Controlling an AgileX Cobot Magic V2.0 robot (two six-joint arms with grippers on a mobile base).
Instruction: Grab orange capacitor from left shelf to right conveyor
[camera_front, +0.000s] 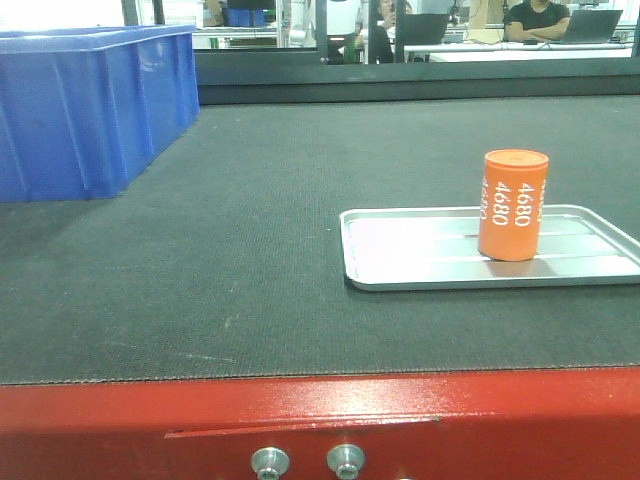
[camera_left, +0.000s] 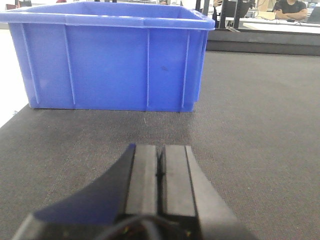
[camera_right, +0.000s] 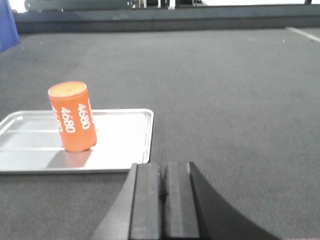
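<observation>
I see the orange capacitor standing up in a silver tray on the right conveyor. A blue bin sits at ten o'clock. Left gripper and right gripper are both pressed together, holding nothing.

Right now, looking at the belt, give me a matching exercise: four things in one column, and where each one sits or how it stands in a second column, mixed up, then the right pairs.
Things
1. orange capacitor
2. silver tray
3. blue bin
4. right gripper

Places or states
A. at the far left of the belt
B. jaws closed, holding nothing
C. standing upright on the tray
D. lying flat on the belt, right of centre

Pairs: 1-C, 2-D, 3-A, 4-B
</observation>
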